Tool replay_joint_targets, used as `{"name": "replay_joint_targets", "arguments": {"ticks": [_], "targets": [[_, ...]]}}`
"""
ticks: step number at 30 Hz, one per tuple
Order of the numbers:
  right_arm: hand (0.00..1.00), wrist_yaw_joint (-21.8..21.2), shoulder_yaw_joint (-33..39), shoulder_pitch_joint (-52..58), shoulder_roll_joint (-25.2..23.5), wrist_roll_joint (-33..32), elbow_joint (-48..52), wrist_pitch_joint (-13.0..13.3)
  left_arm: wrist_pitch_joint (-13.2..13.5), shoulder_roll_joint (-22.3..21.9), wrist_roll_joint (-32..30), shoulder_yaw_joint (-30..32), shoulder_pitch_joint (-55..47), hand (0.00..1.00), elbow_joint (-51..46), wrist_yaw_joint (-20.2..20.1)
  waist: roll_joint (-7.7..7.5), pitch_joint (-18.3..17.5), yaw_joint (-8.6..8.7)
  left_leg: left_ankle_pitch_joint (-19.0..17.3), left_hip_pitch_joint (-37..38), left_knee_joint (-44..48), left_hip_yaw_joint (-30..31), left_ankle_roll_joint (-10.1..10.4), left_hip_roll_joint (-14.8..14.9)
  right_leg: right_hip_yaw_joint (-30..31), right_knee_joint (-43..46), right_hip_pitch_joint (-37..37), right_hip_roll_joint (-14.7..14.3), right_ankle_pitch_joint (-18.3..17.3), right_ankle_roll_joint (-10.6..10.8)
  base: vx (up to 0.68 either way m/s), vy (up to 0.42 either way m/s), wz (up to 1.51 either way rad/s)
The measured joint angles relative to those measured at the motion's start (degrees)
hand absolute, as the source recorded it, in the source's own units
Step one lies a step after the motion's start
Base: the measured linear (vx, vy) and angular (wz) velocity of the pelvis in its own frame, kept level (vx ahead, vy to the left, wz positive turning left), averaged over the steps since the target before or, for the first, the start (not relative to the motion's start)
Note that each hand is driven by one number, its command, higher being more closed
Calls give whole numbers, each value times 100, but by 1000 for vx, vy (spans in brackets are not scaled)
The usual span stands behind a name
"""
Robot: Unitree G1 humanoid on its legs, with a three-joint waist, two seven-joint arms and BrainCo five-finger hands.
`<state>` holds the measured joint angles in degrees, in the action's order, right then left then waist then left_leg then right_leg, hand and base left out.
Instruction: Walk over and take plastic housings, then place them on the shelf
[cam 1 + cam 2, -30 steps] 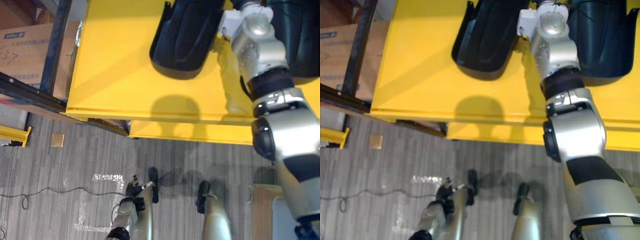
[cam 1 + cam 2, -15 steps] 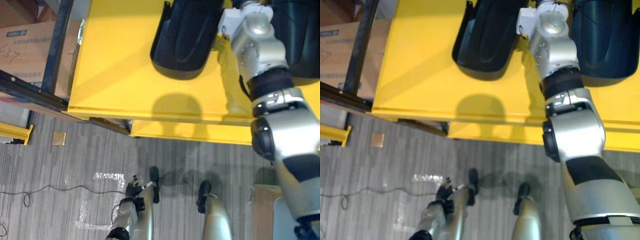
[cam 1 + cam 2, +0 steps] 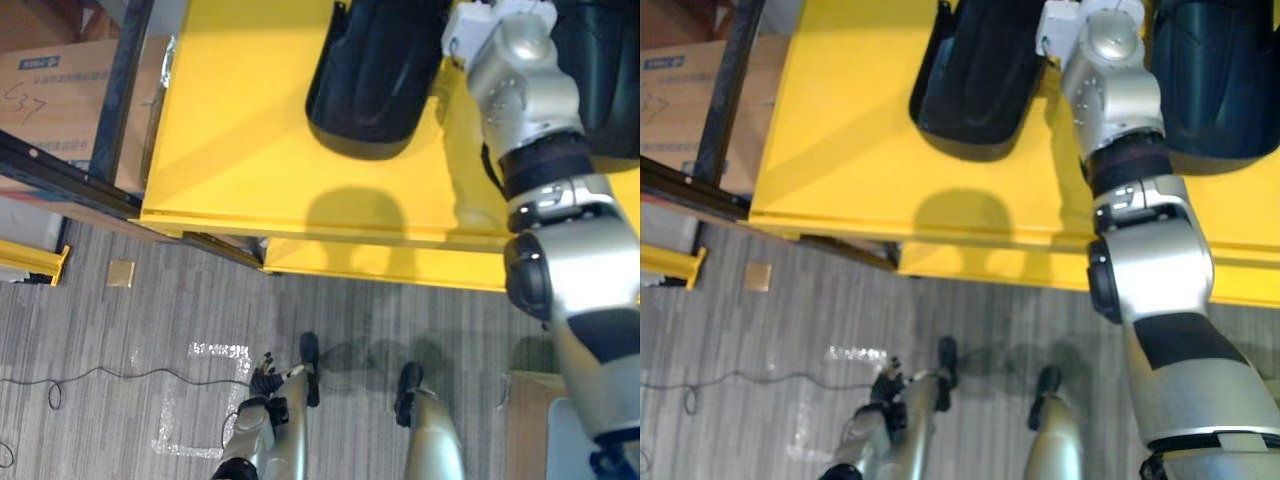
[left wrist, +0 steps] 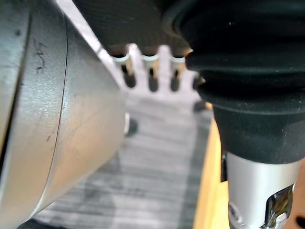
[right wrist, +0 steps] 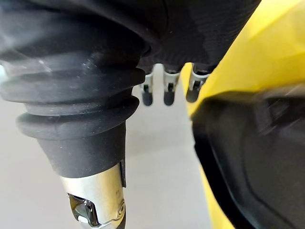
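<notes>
At twelve o'clock on the table [image 3: 240, 120] lie both housings, flat on the yellow top and neither lifted. The left housing [image 3: 375, 75] is at twelve and the right housing [image 3: 600, 80] at one o'clock, with your right arm [image 3: 540, 200] running up between them.

Over the last second the whole picture has slid a little. The box [image 3: 60, 110] at ten o'clock and the table edge moved together, so read that as the head shifting, not the parts. The arm now reaches slightly further over the top. To my eye the walk is done and you are in the reach for the first pick, with nothing grasped yet.

The wrist views give you the finger state, which the eye views do not. The right wrist view has the right hand [image 5: 165, 93] with fingers apart and loose, holding nothing. One housing's dark edge is just beside them. It is probably the right housing, though the blur leaves that unsure.

The left wrist view has the left hand [image 4: 151, 76] relaxed and empty. It hangs over the floor [image 3: 120, 330] at six o'clock, well apart from the table.
</notes>
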<state>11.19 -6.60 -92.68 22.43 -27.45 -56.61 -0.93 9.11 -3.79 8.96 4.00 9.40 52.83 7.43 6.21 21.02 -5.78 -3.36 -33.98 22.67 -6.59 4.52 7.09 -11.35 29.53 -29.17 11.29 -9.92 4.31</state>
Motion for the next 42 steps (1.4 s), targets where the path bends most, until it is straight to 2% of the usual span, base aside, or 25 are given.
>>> {"name": "replay_joint_targets", "arguments": {"ticks": [11,16,19,26,31,38,42], "targets": [[0,18,40,-12,79,21,5,10,76,-4,-2,49,-15,0,0,0,51,24,-14,-2,-4,43,42,-1,-40,-35,114,6,61,-77,18,4,-3,3],[0,275,372,-30,70,378,391,22,76,-12,-3,205,-47,0,0,40,86,37,-17,-3,-14,62,47,-1,-31,-57,120,15,62,-78,16,1,-2,1],[0,332,583,-30,46,418,482,94,76,-13,-2,204,-46,0,1,41,86,37,-12,-5,-13,72,27,-2,-22,-53,120,15,63,-78,16,0,0,0],[0,390,761,-29,-32,818,481,69,76,-15,-1,200,-45,0,2,39,86,37,3,-4,-8,75,-1,-2,-6,-46,119,15,57,-77,17,0,0,0],[0,294,731,-29,-42,1029,399,17,75,-13,-3,181,-46,0,3,31,87,36,2,-4,0,78,-3,-2,-6,-47,119,27,58,-77,17,0,0,0],[0,-37,278,-32,-38,1134,-62,-172,71,-2,-24,118,-52,0,7,-18,89,34,-1,-4,14,70,0,-1,-9,-51,119,48,59,-77,17,0,0,0],[0,-138,107,-32,-33,1290,-147,-188,71,1,-45,-8,-55,0,5,-77,91,33,-5,-3,17,52,8,-2,-15,-66,117,58,63,-77,17,0,0,0]]}}
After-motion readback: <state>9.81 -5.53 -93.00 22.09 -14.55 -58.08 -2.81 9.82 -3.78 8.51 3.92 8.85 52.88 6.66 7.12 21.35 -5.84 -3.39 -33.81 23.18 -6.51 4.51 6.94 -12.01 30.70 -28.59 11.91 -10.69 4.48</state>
